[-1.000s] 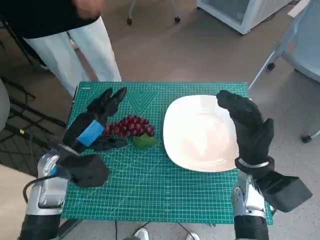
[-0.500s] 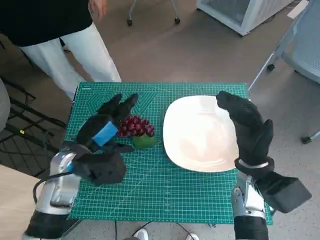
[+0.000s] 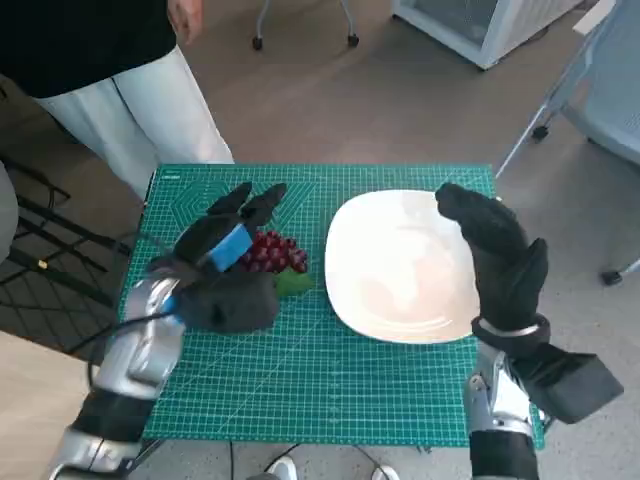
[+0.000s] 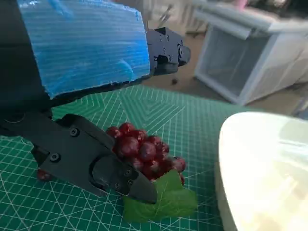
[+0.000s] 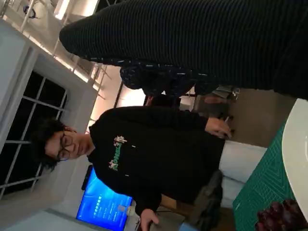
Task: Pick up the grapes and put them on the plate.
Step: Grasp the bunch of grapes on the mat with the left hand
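Observation:
A bunch of dark red grapes (image 3: 271, 251) with a green leaf (image 3: 293, 283) lies on the green cutting mat, left of the white plate (image 3: 400, 270). My left hand (image 3: 228, 245) hovers over the bunch's left part, fingers spread and holding nothing. In the left wrist view the grapes (image 4: 144, 153) lie between the thumb and the upper fingers (image 4: 166, 45), untouched. The plate (image 4: 262, 168) is just to the right of them. My right hand (image 3: 497, 250) stands open over the plate's right edge. The right wrist view catches the grapes (image 5: 281, 216) at its corner.
A person in a black top and pale trousers (image 3: 140, 100) stands at the table's far left corner. The green mat (image 3: 330, 390) covers the table. A white cabinet (image 3: 480, 25) and chair legs stand on the floor beyond.
My left hand has moved right and forward, from beside the grapes to over them. The right hand has stayed still. The person has shifted a little.

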You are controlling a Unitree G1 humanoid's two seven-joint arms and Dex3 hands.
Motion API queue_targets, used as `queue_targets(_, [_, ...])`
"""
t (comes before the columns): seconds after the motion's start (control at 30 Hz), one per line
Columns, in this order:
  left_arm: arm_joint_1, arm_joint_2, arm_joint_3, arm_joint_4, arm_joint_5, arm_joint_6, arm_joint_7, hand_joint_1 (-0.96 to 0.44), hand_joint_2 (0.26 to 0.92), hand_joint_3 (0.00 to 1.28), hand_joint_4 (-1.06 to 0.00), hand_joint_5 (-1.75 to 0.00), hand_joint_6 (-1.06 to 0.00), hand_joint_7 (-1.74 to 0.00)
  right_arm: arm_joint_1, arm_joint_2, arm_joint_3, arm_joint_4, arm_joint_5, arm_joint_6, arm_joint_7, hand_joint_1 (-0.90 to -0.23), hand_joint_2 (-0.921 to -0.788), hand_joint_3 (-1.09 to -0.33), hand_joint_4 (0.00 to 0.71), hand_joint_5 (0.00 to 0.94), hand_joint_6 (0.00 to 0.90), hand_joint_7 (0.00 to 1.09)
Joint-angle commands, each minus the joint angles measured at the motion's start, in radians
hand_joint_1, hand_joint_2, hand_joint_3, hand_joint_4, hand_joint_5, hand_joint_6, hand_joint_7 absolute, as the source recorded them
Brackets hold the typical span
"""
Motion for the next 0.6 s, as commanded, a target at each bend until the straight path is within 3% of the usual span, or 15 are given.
queue_targets(0.03, [-0.074, -0.022, -0.045, 0.086, 0.018, 0.042, -0.002, -0.29, 0.715, 0.0, 0.0, 0.0, -0.18, -0.02, 0.011, 0.002, 0.001, 0.0, -0.004, 0.008, 0.003, -0.674, -0.921, -0.728, 0.439, 0.002, 0.007, 0.48])
queue_targets(0.6, [-0.262, -0.094, -0.161, 0.486, 0.012, 0.111, 0.0, -0.25, 0.717, 0.0, 0.0, 0.0, -0.18, -0.01, 0.02, 0.001, -0.002, -0.004, 0.001, 0.012, 0.004, -0.676, -0.921, -0.724, 0.441, 0.002, 0.012, 0.47])
